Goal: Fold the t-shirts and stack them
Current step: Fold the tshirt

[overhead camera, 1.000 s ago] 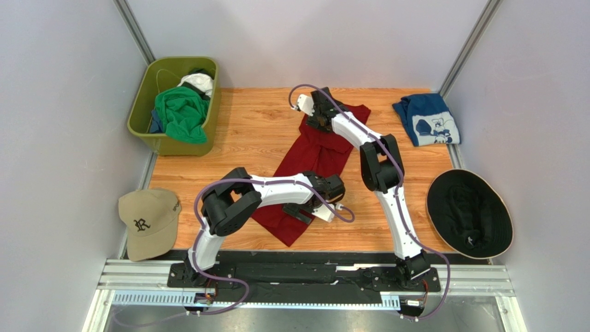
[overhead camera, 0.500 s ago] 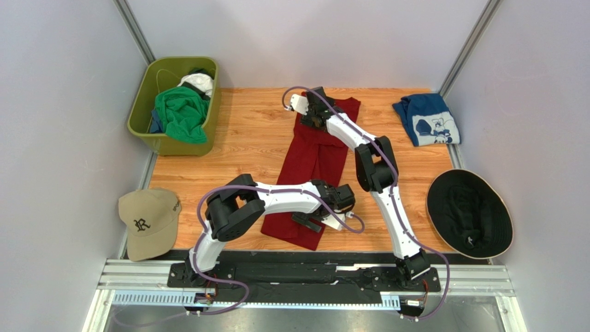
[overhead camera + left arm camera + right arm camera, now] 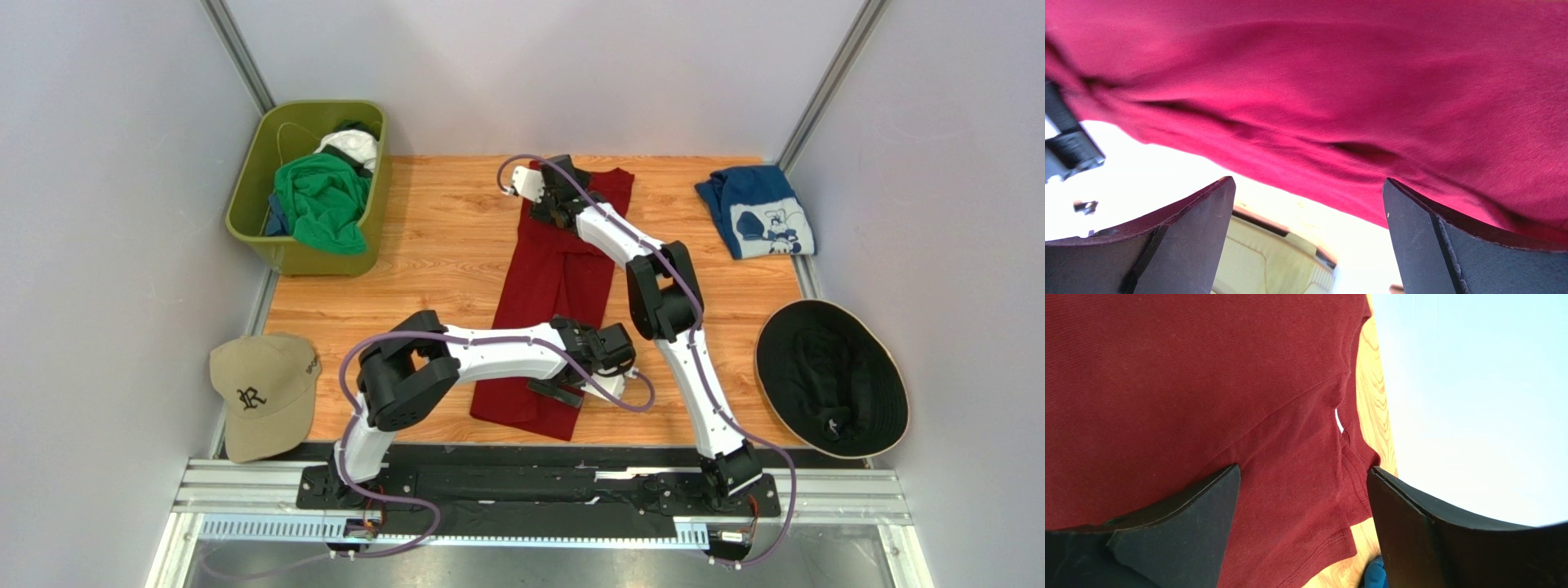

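The dark red t-shirt (image 3: 567, 276) lies as a long folded strip down the middle of the table. My left gripper (image 3: 555, 395) is over its near end. In the left wrist view my left gripper (image 3: 1308, 184) is open and the red cloth (image 3: 1339, 92) hangs just beyond the fingertips, not between them. My right gripper (image 3: 548, 211) is over the far end; it (image 3: 1303, 471) is open above the red sleeve and hem (image 3: 1229, 386). The navy-blue printed t-shirt (image 3: 757, 211) lies folded at the far right. The green t-shirt (image 3: 321, 196) is in the bin.
An olive-green bin (image 3: 245, 202) with several clothes stands at the far left. A tan baseball cap (image 3: 264, 392) lies off the table's near left edge. A black wide-brimmed hat (image 3: 832, 377) lies at the near right. Grey walls close in on both sides.
The red shirt's near end has swung right, so the strip now lies straighter. My left gripper moved right and nearer with it. My right gripper shifted slightly left and farther.
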You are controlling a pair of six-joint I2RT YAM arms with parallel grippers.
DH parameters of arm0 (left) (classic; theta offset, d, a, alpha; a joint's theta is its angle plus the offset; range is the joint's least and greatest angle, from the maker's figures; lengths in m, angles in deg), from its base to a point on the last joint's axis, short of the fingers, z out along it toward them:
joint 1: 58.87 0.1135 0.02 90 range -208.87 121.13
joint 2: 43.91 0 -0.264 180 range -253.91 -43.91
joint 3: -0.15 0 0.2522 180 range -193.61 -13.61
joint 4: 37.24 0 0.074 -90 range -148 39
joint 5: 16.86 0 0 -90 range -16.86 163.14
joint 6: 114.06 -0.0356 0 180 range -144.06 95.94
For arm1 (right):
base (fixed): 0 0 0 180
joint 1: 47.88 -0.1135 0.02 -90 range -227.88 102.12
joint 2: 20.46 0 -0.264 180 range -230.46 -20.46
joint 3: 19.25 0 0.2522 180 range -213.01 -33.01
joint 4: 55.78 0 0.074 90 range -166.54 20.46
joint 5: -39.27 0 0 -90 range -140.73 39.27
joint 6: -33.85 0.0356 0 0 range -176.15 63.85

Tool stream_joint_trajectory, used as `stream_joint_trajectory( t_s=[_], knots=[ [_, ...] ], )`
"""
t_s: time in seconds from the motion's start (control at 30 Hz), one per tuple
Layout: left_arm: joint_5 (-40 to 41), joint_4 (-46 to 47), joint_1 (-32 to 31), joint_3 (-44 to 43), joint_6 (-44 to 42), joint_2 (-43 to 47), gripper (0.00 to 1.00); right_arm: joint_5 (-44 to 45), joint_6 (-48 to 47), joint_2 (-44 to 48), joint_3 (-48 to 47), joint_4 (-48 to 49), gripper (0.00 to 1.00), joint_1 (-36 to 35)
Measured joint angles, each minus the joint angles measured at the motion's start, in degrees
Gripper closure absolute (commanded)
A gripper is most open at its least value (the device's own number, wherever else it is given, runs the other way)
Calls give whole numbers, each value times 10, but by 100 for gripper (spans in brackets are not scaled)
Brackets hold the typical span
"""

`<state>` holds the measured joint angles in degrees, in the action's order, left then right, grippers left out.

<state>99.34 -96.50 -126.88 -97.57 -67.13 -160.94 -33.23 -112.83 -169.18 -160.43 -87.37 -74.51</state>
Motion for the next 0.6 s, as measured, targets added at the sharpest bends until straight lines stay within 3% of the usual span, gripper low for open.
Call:
stream_joint_trajectory(
  t_s=[0.33, 0.6],
  knots=[
    [24, 82, -6, 39, 6, 103, 1, 7, 21, 26, 33, 9, 7, -3],
    [44, 197, 2, 187, -3, 260, 1, 23, 57, 121, 141, 9, 6, -6]
  ],
)
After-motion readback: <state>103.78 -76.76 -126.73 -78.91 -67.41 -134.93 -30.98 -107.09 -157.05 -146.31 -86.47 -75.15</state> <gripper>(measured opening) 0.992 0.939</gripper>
